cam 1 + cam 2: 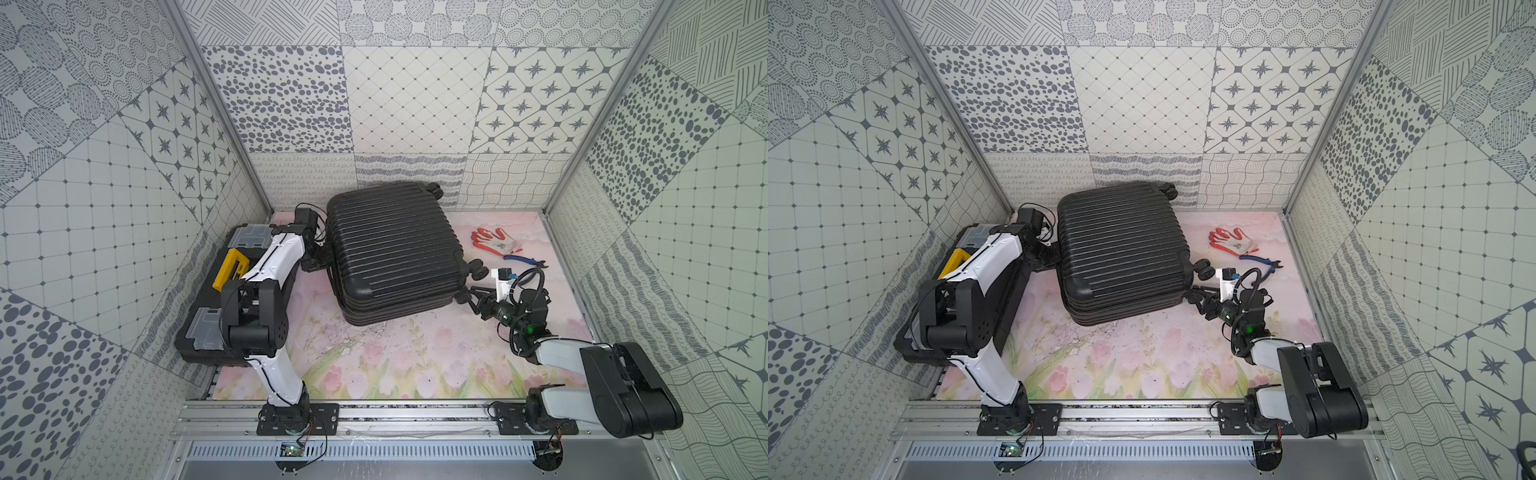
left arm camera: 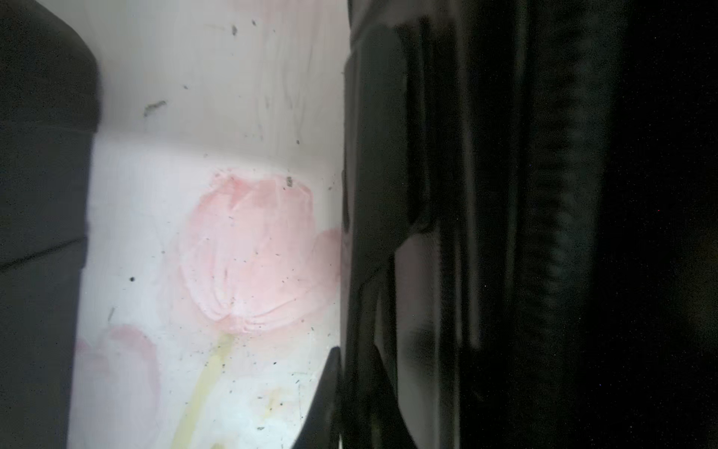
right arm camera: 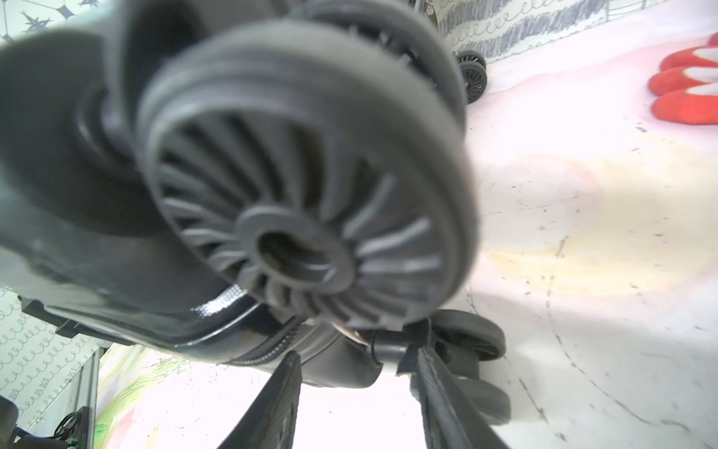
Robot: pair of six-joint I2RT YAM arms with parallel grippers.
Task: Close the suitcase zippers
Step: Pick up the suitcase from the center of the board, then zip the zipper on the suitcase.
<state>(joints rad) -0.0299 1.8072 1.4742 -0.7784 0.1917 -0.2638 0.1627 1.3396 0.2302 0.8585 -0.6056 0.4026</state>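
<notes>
- Suitcase (image 1: 395,249), black and ribbed, lies flat on the flowered table (image 1: 395,365), toward the far middle, with its two shells folded together.
- Its ribs and long axis run left to right. The wheel end faces right and the opposite end faces left, near the toolbox (image 1: 216,299).
- In the right wrist view the zippers (image 3: 277,344) show as a thin toothed track. It follows the seam round the near right corner, under a spinner wheel (image 3: 311,194). No pull can be made out.
- At that near right corner the right gripper (image 1: 471,293) is held above the table, pointing left and far toward the case. Its fingers stand apart, the corner seam is just ahead of the tips, and nothing appears pinched between them.
- Against the left side wall of the case, the left gripper (image 1: 316,255) has its jaws together. Whether they pinch a pull is hidden by the case and the arm.
- The coming move likely turns on the seam, which lies straight ahead of the right gripper and runs leftward from it along the near side. The right arm is nearer to this corner stretch, the left arm to the left wall.
- A pair of red-and-white gloves (image 1: 494,243) and blue-handled cutters (image 1: 525,260) lie at the far right, apart from the case.
</notes>
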